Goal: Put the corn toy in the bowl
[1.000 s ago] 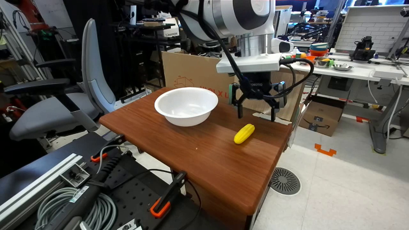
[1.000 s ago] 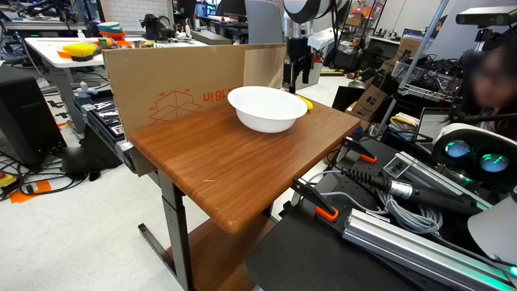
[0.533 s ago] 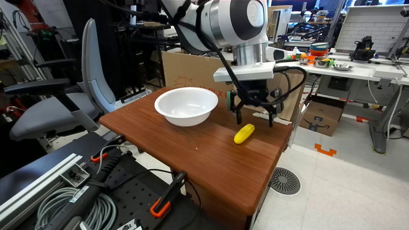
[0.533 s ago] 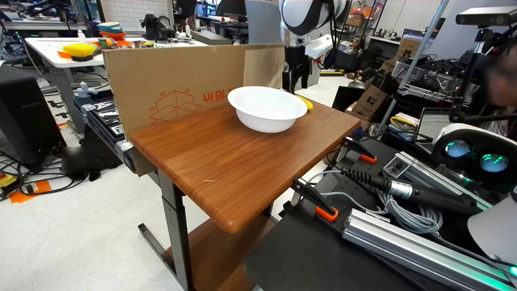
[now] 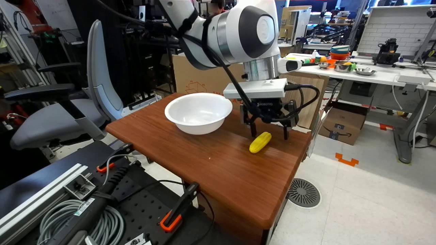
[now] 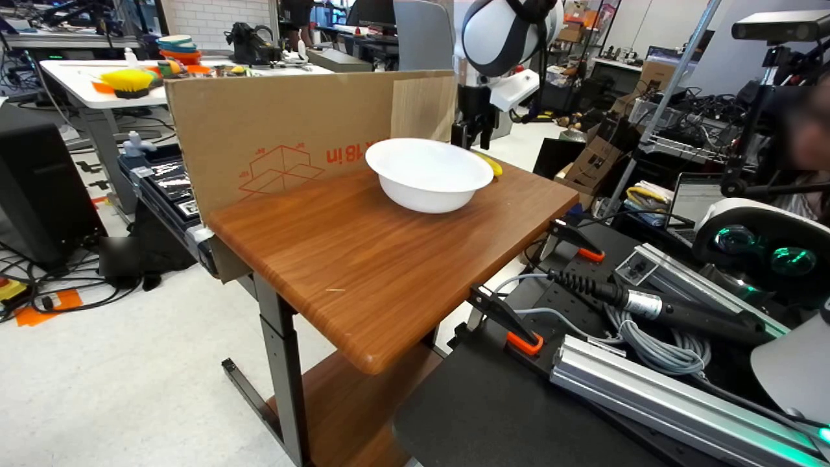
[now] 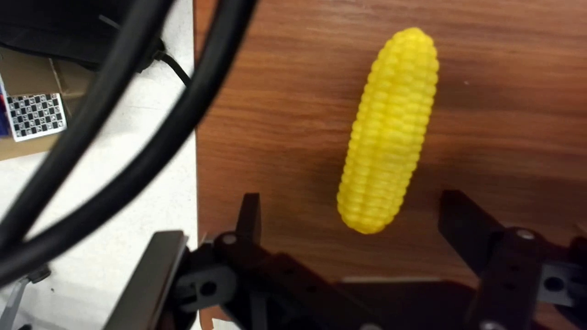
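The yellow corn toy (image 5: 260,142) lies on the brown table, near its right edge in an exterior view. In an exterior view it is partly hidden behind the bowl (image 6: 491,164). The white bowl (image 5: 198,128) stands upright on the table, apart from the toy; it also shows in an exterior view (image 6: 425,198). My gripper (image 5: 269,134) is open and empty, low over the table at the toy's far end. In the wrist view the toy (image 7: 387,133) lies mostly ahead of the open fingers (image 7: 351,196), its near end between them in the picture. The bowl is out of the wrist view.
A cardboard sheet (image 6: 305,130) stands along the table's back edge. Black clamps with orange ends (image 5: 180,207) grip the front edge beside a black pegboard cart (image 5: 143,207). A grey chair (image 5: 102,78) stands at the left. Black cables (image 7: 183,123) hang by the wrist.
My gripper has come down toward the table, closer to the corn toy. It has stayed open. The toy and bowl have not moved.
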Robot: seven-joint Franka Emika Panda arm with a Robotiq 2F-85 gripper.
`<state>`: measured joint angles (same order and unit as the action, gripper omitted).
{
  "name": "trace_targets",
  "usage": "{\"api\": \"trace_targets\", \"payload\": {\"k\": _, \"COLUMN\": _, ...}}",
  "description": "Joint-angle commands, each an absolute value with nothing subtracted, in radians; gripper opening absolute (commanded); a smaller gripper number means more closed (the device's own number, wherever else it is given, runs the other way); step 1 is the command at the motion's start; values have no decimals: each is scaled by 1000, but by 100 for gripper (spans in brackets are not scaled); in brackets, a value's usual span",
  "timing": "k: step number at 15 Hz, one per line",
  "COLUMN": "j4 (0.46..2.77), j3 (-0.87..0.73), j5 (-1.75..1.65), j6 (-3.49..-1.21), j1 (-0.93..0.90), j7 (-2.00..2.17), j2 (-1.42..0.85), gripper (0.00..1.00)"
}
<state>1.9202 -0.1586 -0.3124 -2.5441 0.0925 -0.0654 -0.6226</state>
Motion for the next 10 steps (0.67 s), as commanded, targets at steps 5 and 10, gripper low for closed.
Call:
{"api": "trace_targets", "payload": {"k": 5, "j4": 2031, "j3": -195, "j5": -319, "j6": -2695, "j1": 45, "j7": 25, "j2": -565, "gripper": 45}}
{"api": "trace_targets", "payload": {"k": 10, "j4": 2085, "j3": -218, "j5": -317, "j6": -2701, "j1": 35, "j7": 71, "j2": -510, "gripper": 6}}
